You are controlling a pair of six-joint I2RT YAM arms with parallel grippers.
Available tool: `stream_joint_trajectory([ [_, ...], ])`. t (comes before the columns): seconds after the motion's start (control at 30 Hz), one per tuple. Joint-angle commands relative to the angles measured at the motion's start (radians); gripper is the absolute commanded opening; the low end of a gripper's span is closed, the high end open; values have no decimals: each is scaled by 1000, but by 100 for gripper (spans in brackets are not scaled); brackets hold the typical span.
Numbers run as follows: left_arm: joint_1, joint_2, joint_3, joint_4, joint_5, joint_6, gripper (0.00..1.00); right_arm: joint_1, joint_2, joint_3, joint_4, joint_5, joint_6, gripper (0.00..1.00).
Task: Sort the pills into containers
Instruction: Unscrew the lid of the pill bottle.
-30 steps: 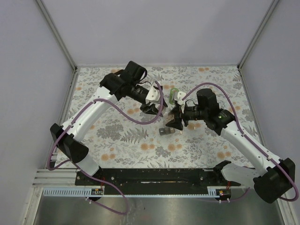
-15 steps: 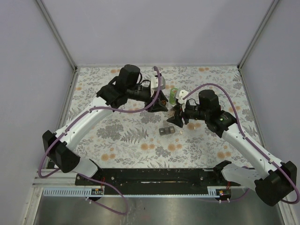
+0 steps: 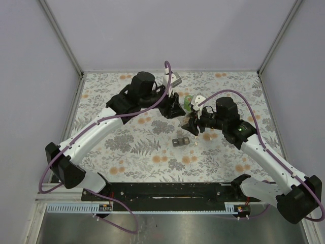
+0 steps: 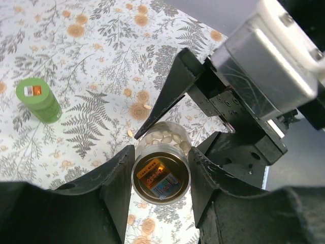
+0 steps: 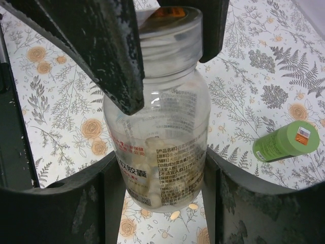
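**Top view.** You will find both arms reaching in to the middle of the flower-patterned surface (image 3: 127, 147). Your left pincer (image 3: 175, 108) and right pincer (image 3: 190, 124) meet tip to tip there. What lies between them is hidden from this angle. A green bottle (image 3: 189, 101) rests on the surface just behind the two pincers. A small grey object (image 3: 178, 142) sits on the surface just in front of the right pincer, apart from both arms.

**Left wrist view.** Your left pincer is clenched on the lid (image 4: 161, 178) of a clear bottle (image 4: 162, 138). One finger presses each side of the lid, which carries an orange label. Pale pills lie in the bottom part of the bottle. The black fingers of the right pincer flank the bottle farther along. The green bottle is well off to the left, apart from everything. Two loose pills (image 4: 130, 133) lie on the surface near the clear bottle.

**Right wrist view.** Your right pincer is clenched on the body of the clear bottle, with a finger on each flank below the shoulder. The bottle is lifted off the surface, and the printed side of its label faces the camera. The lid sits on the neck, and the left pincer's fingers (image 5: 96, 56) close on it from above. The green bottle stands upright at the right. More loose pills lie on the surface beneath the clear bottle.
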Motion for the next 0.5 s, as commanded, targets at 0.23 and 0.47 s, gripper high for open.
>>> stream_joint_trajectory([
  [0.23, -14, 11, 32, -18, -233, -270, 12, 2, -30, 17, 76, 57, 29, 0],
  [0.47, -20, 36, 45, -35, -225, -323, 36, 2, -27, 17, 75, 56, 25, 0],
])
